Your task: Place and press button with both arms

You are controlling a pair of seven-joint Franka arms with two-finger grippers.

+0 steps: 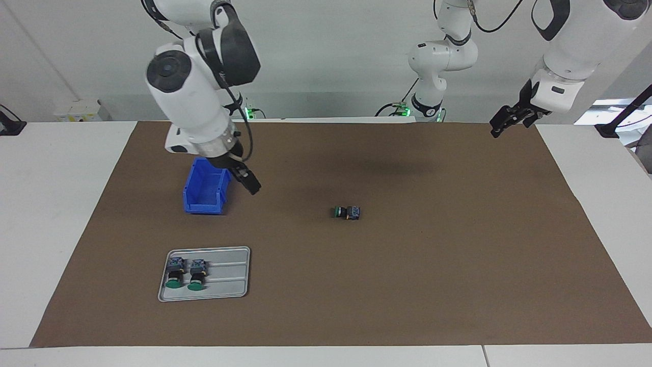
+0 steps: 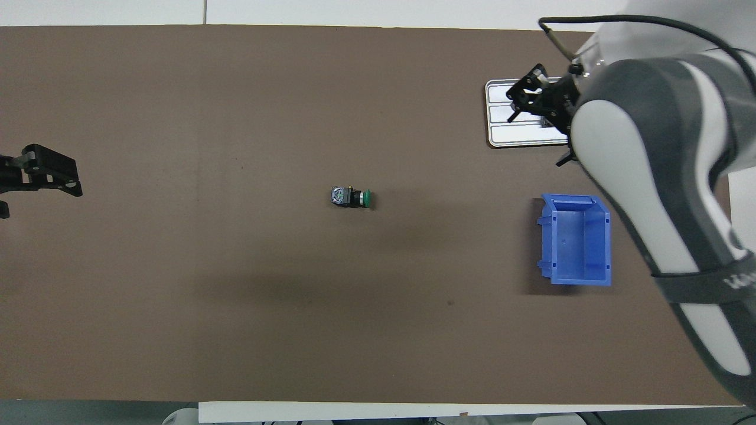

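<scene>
Button (image 1: pixel 348 212) lies on its side mid-mat, unpressed. Right gripper (image 1: pixel 250 184) open, empty, high above the mat; left gripper (image 1: pixel 504 124) open, waiting.

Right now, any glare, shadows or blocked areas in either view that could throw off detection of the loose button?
Facing view: soft arm shadows fall on the mat nearer the robots than the button, none across it. Overhead view: the button is lit evenly with a faint shadow beside its cap; the tray glares nearly white, and the right arm with its end effector covers much of it.
</scene>
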